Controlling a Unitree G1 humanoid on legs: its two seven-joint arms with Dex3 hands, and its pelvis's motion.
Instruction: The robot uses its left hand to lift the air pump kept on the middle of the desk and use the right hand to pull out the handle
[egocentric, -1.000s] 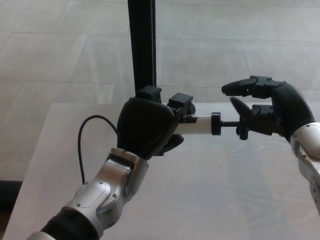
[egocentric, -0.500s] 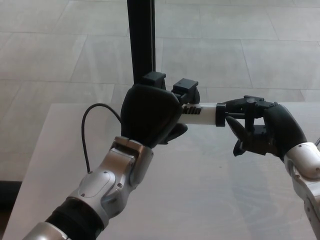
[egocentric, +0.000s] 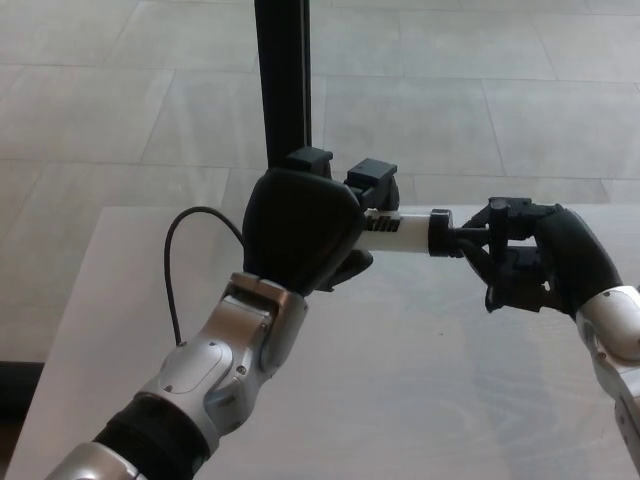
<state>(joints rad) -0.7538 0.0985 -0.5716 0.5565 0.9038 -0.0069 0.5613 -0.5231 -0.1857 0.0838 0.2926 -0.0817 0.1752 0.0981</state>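
My left hand (egocentric: 300, 232) holds the air pump (egocentric: 405, 227) lifted above the desk (egocentric: 400, 380), its white barrel lying level and pointing right. A black hose (egocentric: 178, 262) loops from behind that hand down toward my left forearm. At the barrel's right end is a black cap, and a short length of thin rod shows beyond it. My right hand (egocentric: 530, 258) is closed around the black handle (egocentric: 494, 222) at the rod's end. Most of the pump's left part is hidden behind my left hand.
A black upright post (egocentric: 284, 85) stands just behind the pump at the desk's far edge. Pale floor tiles (egocentric: 480, 90) lie beyond the desk. The desk's left edge runs diagonally at the lower left.
My right hand moved in from the right, closed on the handle, then shifted slightly right, exposing no more rod. My left hand rose slightly with the pump.
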